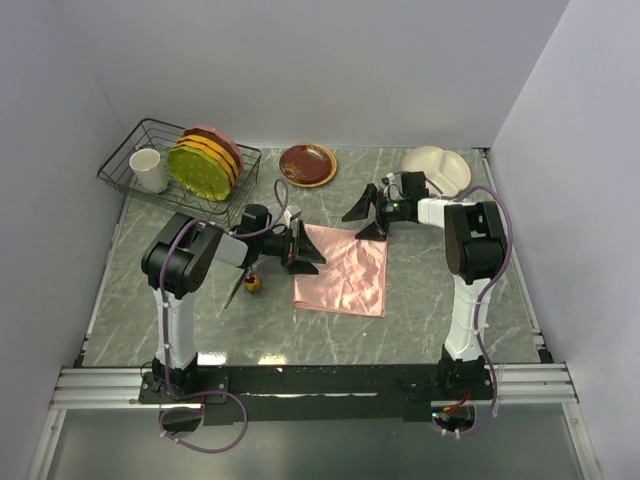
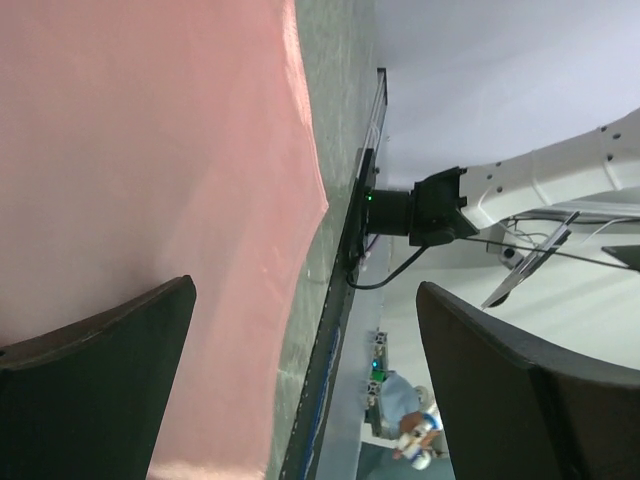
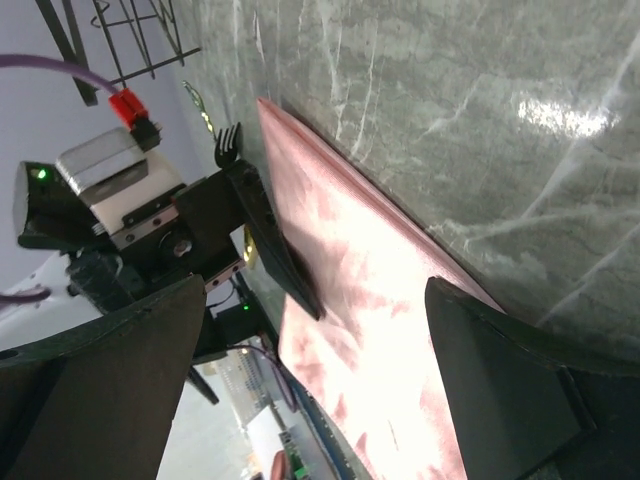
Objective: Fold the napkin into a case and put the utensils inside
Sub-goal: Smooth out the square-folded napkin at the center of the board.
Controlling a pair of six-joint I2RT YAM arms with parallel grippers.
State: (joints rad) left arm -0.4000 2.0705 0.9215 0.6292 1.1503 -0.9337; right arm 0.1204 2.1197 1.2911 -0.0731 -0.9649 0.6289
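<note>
Wide open and empty, the left end effector (image 1: 305, 250) and right end effector (image 1: 366, 218) flank the far corners of the flat napkin (image 1: 343, 275) mid-counter (image 1: 430, 300), seemingly poised to fold it, the utensils (image 1: 245, 287) waiting just left.

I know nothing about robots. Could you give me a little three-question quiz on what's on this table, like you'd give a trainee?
1. True or false: the left gripper and the right gripper are both shut.
2. Where do the utensils lie? A on the table, left of the napkin; B on the napkin; C between a gripper's fingers.
3. Fill in: the white cup stands in the wire ____.
Key: 1 false; 2 A; 3 rack.
</note>
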